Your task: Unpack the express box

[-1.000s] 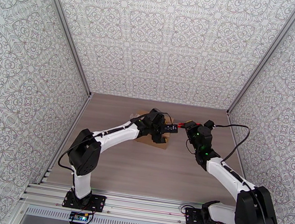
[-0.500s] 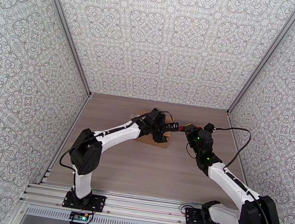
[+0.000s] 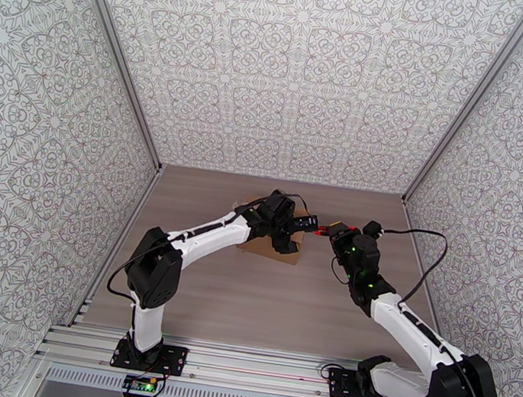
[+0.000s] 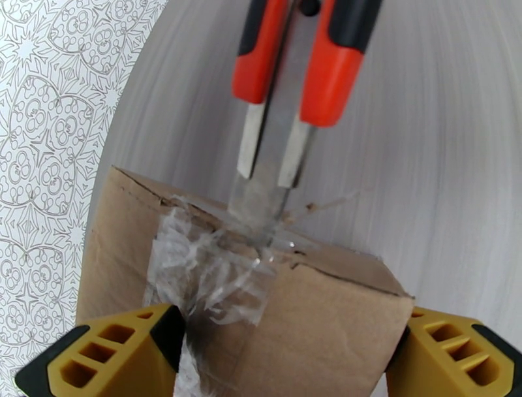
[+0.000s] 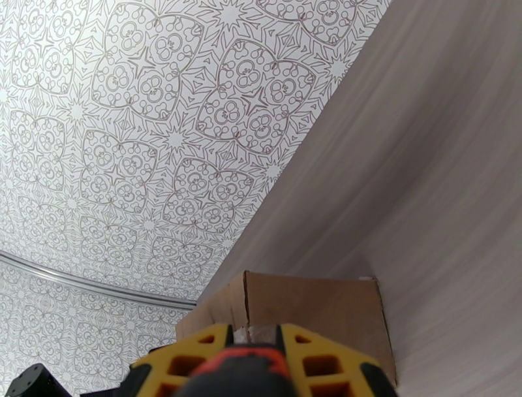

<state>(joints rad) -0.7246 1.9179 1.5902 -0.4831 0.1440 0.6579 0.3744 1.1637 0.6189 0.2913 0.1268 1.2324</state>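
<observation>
Entry: cutting stage, box on table.

**Left claw** (image 4: 280,346): we see its two yellow fingers (image 4: 111,352) set one on each side of the express box (image 4: 320,320), clenched on the carton. The box sits directly between the fingertips and extends forward from them. In the top view the left claw (image 3: 287,228) lies over the box (image 3: 259,246), covering most of its upper face.

**Right claw** (image 5: 251,356): it is clamped on the handle of the utility knife (image 5: 241,371), which is red and black and sits between its two yellow fingers (image 5: 189,359). The box (image 5: 313,303) lies just ahead of this claw, beyond the knife, resting on the table (image 5: 444,196). In the top view the right claw (image 3: 334,231) is just beside the box's right end, and the knife (image 3: 318,228) bridges the gap.

**Knife against box**, from the left wrist: the knife (image 4: 290,78) comes in from ahead of the left claw, pointing back towards it. Its blade (image 4: 261,196) meets the far top edge of the box, where the crumpled clear tape (image 4: 209,274) runs. The tape looks torn and wrinkled at that spot, and it continues down towards the left finger.

**Count:**
- Express box: 1
- Utility knife: 1
- Tape strip: 1
- Claws: 2, each with two fingers
</observation>
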